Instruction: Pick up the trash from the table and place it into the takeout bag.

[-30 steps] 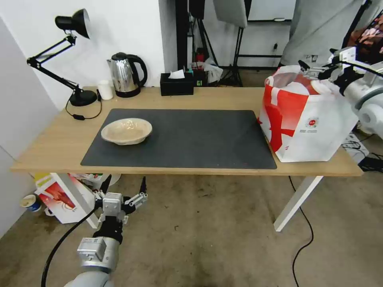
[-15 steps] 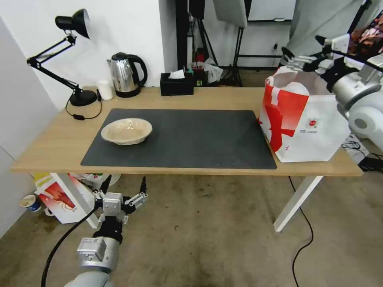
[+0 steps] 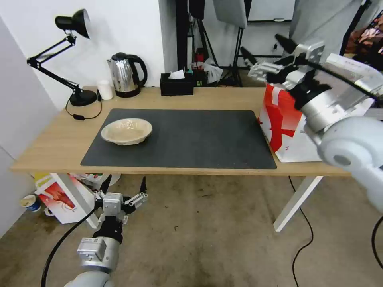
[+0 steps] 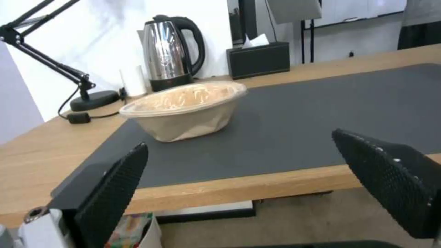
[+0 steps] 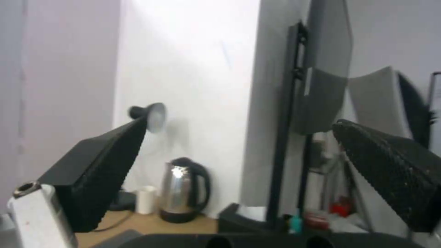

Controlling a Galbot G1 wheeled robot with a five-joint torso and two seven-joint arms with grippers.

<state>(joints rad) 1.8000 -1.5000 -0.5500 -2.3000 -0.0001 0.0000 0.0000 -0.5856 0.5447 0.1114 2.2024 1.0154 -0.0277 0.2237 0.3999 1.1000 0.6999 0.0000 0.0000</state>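
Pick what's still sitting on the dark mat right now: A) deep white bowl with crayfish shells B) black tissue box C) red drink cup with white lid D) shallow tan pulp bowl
D: the tan pulp bowl rests alone on the dark grey mat, toward its end nearer the kettle; the tissue box stands off the mat on bare wood at the table's far edge.

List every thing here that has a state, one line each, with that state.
tan pulp bowl: upright on the mat, untouched.
takeout bag: standing at the table's right end.
right gripper: open, empty, raised beside the bag's top.
left gripper: open, empty, below the table's front edge.
kettle: lid shut.
desk lamp: off.
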